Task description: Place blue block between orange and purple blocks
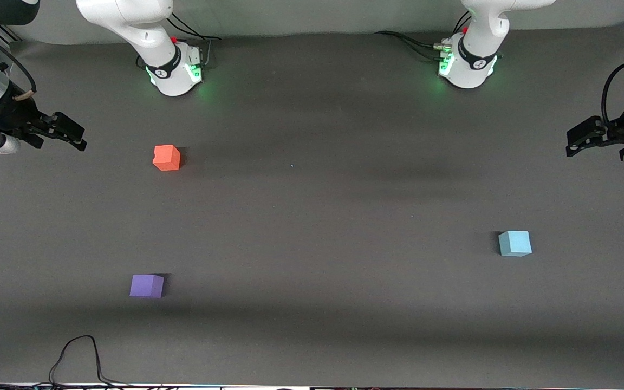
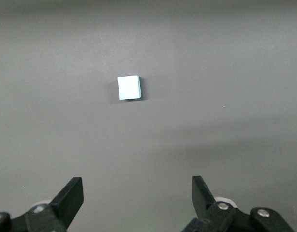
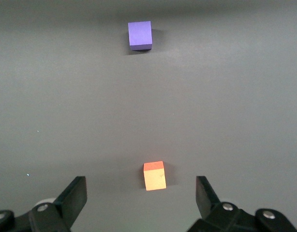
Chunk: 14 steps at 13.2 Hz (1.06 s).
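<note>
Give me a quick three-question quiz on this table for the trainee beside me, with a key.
1. True or false: the left gripper is shut on the blue block.
2. Multiple choice: which block lies nearest the front camera? A) orange block B) purple block C) blue block
3. Fill in: the blue block lies toward the ____ arm's end of the table.

Key:
1. False. Its fingers are open and empty, with the block apart from them on the table. The right gripper is open too.
2. B
3. left
</note>
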Each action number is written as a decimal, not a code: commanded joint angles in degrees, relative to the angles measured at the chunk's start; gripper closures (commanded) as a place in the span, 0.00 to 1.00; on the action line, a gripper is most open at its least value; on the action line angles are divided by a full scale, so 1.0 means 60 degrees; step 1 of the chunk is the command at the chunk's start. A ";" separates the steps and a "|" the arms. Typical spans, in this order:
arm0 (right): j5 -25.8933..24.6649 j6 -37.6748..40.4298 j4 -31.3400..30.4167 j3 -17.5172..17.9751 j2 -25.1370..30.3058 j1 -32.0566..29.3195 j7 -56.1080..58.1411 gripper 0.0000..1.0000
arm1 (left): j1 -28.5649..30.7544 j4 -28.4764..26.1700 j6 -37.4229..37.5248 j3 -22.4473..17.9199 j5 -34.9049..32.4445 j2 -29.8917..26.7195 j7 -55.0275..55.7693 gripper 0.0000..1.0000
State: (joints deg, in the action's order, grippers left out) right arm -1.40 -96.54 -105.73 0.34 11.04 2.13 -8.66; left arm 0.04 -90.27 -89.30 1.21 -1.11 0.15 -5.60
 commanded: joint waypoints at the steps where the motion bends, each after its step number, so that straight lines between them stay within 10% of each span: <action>1: 0.0028 0.0020 -0.0190 0.0002 0.0284 -0.0106 0.0212 0.00 | -0.0153 -0.0044 0.0177 -0.0113 0.0039 -0.0143 -0.0019 0.00; 14: 0.0277 0.0167 -0.0161 0.0031 0.0269 -0.0106 0.0461 0.00 | 0.0008 -0.0935 -0.0349 -0.0699 0.0083 -0.0289 -0.0898 0.00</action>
State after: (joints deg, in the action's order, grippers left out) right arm -0.77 -95.61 -106.05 0.30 11.38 2.03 -7.91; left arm 0.29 -93.04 -89.15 -2.50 -0.46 0.17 -9.89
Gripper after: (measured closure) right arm 0.000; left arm 0.000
